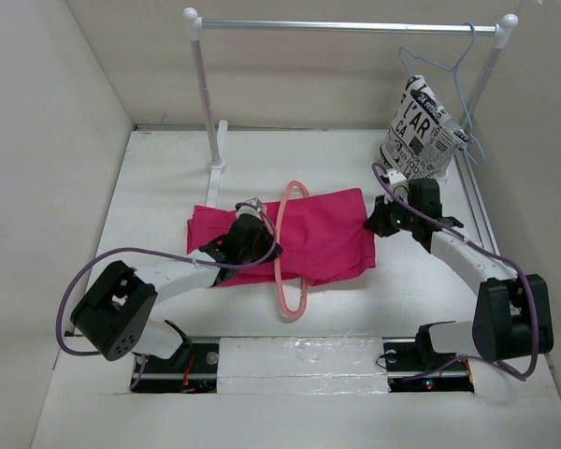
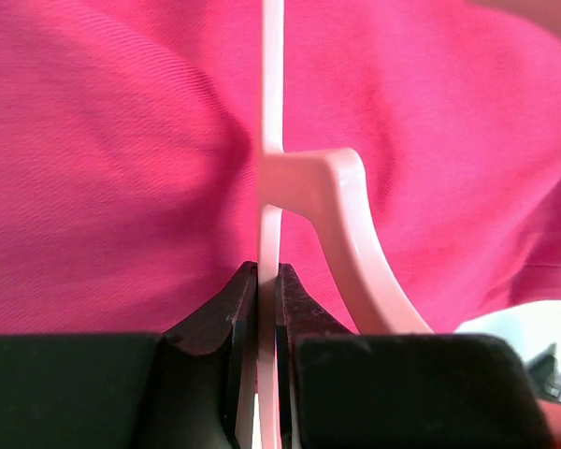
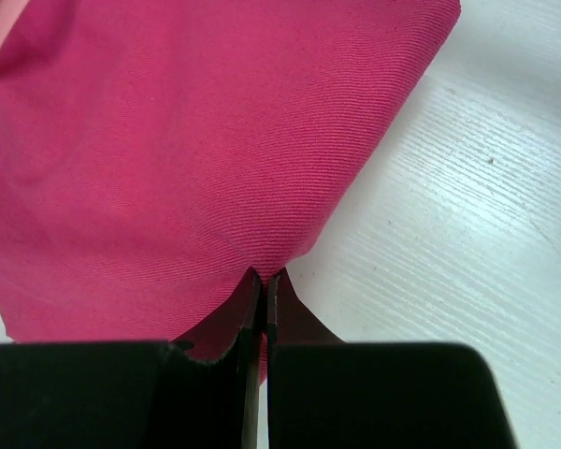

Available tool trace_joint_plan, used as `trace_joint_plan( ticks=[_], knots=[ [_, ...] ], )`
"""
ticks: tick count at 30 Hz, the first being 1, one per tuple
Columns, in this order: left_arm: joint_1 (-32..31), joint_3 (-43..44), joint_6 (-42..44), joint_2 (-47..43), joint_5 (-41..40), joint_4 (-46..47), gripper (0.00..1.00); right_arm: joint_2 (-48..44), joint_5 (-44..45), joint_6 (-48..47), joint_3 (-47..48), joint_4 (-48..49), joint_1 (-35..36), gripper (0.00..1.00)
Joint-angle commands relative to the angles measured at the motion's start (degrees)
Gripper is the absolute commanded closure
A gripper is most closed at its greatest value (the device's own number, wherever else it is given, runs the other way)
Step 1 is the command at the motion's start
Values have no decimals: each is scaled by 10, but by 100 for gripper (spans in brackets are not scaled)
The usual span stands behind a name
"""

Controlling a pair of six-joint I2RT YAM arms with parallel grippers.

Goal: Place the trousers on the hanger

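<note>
Top external view gives me the whole cell: a white table [image 1: 168, 187] boxed in by plain cream walls [image 1: 47, 94]. A clothes rail [image 1: 346, 26] on white posts stands along the far side. At the rail's right end a white garment [image 1: 421, 126] with black lettering hangs from a thin blue wire hanger [image 1: 460, 70].

The trousers [image 1: 332, 234] lie folded in the middle of the table, long axis running left to right. The hanger [image 1: 282, 281] crosses them at right angles, long axis running from the far side toward me. One rounded end sticks out past the far edge of the fabric and the other past the near edge. I cannot tell from here which end is the hook.

The left gripper [image 1: 252, 232] sits on the left half of the trousers, right at the hanger. My left wrist camera shows what the overhead hides: both fingers are clamped on the hanger's thin straight bar. Just beyond them a thick curved branch leaves that bar, with pink fabric behind.

The right gripper [image 1: 379, 223] is at the trousers' right edge. Only the right wrist camera shows its fingers pressed together, pinching the fabric's edge, with bare table grain to the right.
</note>
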Motion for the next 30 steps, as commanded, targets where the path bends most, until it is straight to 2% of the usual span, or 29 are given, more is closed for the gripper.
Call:
trace_joint_plan(
  ticks=[1, 5, 12, 17, 21, 22, 24, 25, 27, 28, 30],
  knots=[
    [3, 11, 50, -20, -69, -76, 100, 1, -9, -29, 11, 21, -28, 100],
    [3, 36, 62, -23, -93, -92, 100, 34, -36, -36, 11, 29, -42, 100],
    [3, 80, 68, -16, -167, -144, 100, 32, -31, -42, -4, 34, -62, 100],
    [3, 68, 60, -23, -146, -126, 100, -4, -25, -37, -21, 28, -62, 100],
    [3, 70, 51, -33, -120, -108, 100, 29, -36, -45, -32, 26, -50, 100],
    [3, 77, 50, -34, -116, -108, 100, 44, -37, -45, -32, 29, -44, 97],
    [3, 89, 48, -37, -109, -113, 100, 47, -25, -41, -32, 28, -36, 85],
    [-3, 104, 50, -39, -113, -118, 100, 44, -19, -38, -29, 25, -30, 71],
    [-21, 128, 56, -47, -139, -144, 100, 27, -9, -35, -20, 9, -23, 55],
    [-38, 156, 58, -49, -148, -161, 100, 20, -7, -36, -3, -2, -12, 44],
    [-54, 188, 67, -59, -164, -193, 100, -6, 9, -35, 20, -49, 6, 34]
  ],
)
